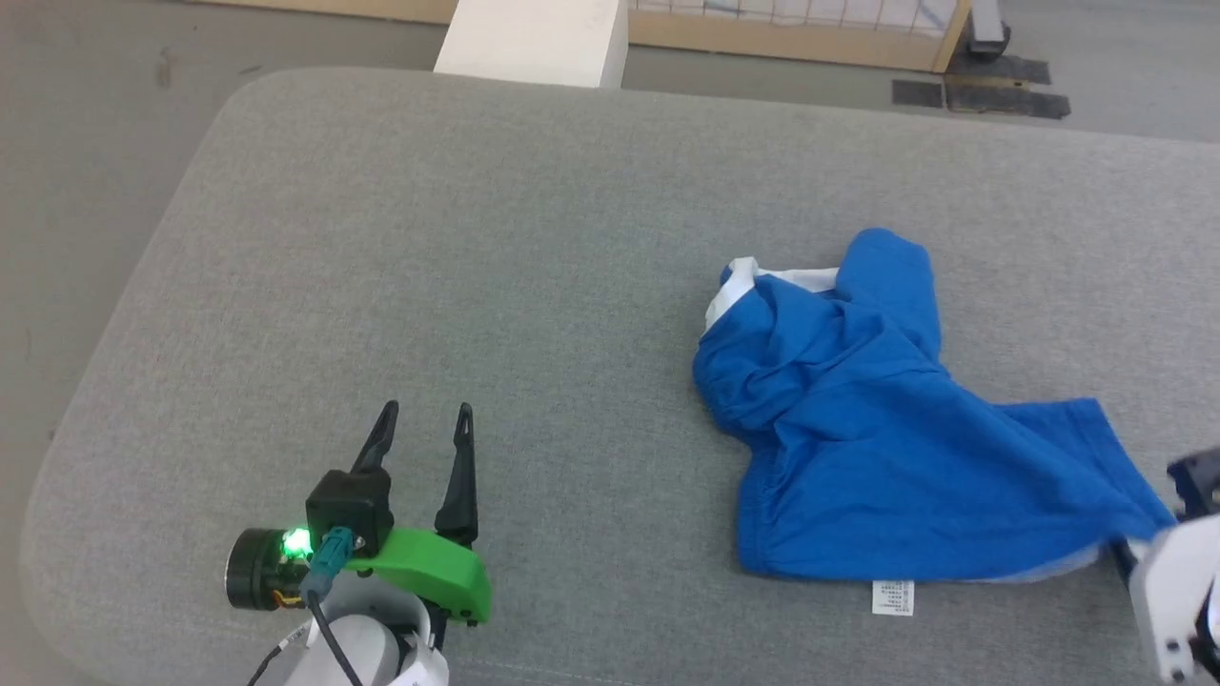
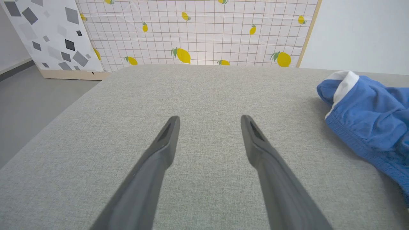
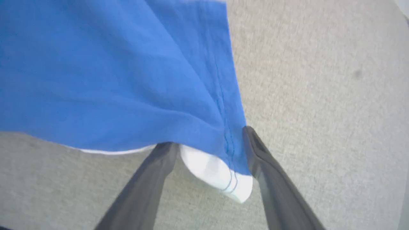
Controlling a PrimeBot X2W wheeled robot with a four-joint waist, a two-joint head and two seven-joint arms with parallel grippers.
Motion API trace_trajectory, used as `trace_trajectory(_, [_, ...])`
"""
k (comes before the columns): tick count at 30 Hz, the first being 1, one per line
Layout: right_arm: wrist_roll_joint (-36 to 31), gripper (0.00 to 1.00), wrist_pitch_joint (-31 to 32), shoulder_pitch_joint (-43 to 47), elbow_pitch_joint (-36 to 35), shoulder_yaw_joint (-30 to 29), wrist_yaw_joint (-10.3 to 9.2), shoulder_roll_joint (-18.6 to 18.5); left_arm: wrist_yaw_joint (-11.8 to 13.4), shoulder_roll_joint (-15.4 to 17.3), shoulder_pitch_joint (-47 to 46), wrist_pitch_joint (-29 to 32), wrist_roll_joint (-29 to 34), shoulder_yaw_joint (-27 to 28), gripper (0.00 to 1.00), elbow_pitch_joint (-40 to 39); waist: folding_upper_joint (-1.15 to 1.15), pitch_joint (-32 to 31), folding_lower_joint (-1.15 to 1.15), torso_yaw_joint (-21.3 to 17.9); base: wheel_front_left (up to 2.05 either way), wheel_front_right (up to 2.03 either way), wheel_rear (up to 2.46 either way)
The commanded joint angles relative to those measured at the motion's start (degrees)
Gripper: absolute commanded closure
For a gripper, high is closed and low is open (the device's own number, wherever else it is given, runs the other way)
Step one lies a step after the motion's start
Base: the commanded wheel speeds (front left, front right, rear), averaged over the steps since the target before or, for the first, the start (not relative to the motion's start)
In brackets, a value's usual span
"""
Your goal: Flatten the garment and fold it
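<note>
garment [image 1: 858,429]: blue shorts, pretty rumpled, lying on the right half of the table [image 1: 477,238]. The white waistband [image 1: 734,291] is bunched at the far-left end, and a little white label [image 1: 893,597] sticks out on the near edge.
right gripper [image 3: 209,137]: at the garment's near-right corner, jaws spread wide. The white-trimmed corner sits between them unpinched, maybe brushing one finger, too blurry to swear.
left gripper [image 1: 426,410]: near-left of the table, well apart from the garment, jaws open over the bare grey top.
</note>
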Motion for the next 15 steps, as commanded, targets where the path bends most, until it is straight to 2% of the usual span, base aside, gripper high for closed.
trace_trajectory(1, [0.11, 0.00, -1.29, -1.48, -1.46, -0.46, -0.10, 0.95, -0.11, 0.19, 0.58, -0.27, 0.27, 0.09, 0.00, -0.10, 0.00, -0.85, 0.00, -0.79, 0.00, 0.00, 0.00])
trace_trajectory(5, [1.71, 0.00, -4.75, -2.27, -6.43, -0.70, -0.10, 3.23, -0.21, 0.31, 0.78, -0.19, -0.05, 0.05, 0.00, -0.73, 0.00, -1.84, 0.00, -2.00, 0.00, 0.00, 0.00])
trace_trajectory(10, [1.97, 0.00, -10.94, -1.75, -11.46, -3.42, -0.10, 8.02, -0.62, 0.49, 0.63, 0.46, -0.43, -0.38, 0.00, -2.01, 0.00, -2.27, 0.00, -3.58, 0.00, 0.00, 0.00])
trace_trajectory(15, [0.04, 0.00, -20.82, -0.18, -14.13, -8.73, -0.10, 15.70, -1.90, 0.02, -0.27, 2.56, -1.86, -1.18, 0.00, -3.68, 0.00, -1.73, 0.00, -5.34, 0.00, 0.00, 0.00])
